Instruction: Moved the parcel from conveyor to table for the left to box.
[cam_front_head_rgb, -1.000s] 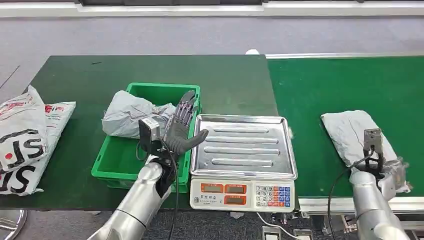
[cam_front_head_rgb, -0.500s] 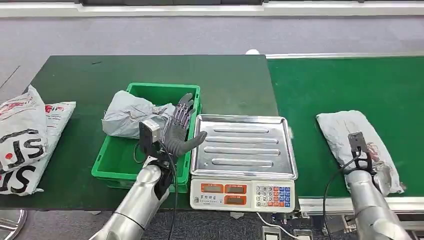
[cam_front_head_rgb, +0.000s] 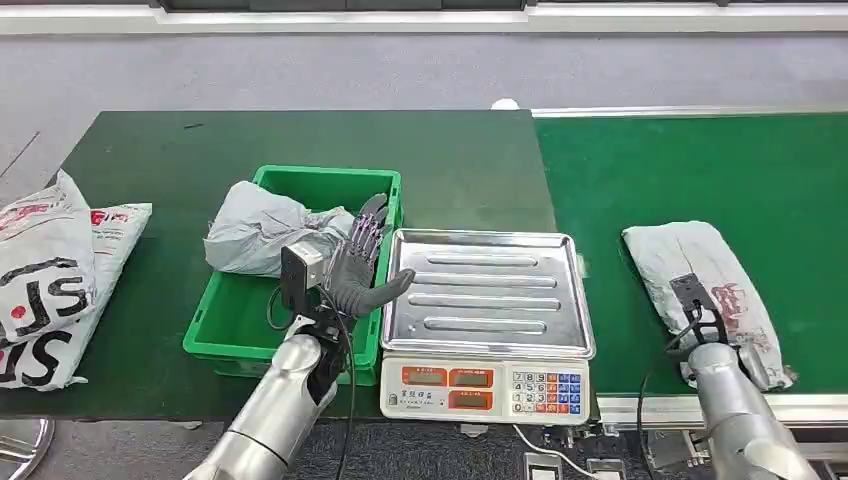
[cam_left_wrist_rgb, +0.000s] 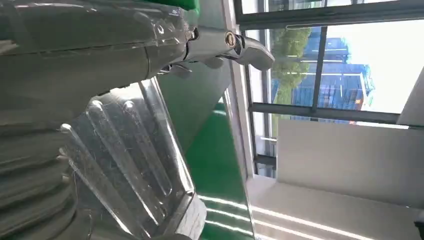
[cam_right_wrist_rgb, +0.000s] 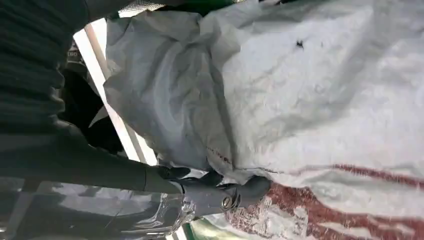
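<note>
My right hand is at the crumpled grey plastic parcel on the green conveyor belt; my left hand is released, fingers spread above the green plastic crate.

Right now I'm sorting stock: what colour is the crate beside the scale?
Green crate, clearest in the head view.

Two grey parcels (one in crate), one scale.

Left arm raised from below, left hand empty, fingers spread and pointing forward, thumb out sideways. Right arm reaches forward; right hand mostly hidden, grip unclear.
</note>
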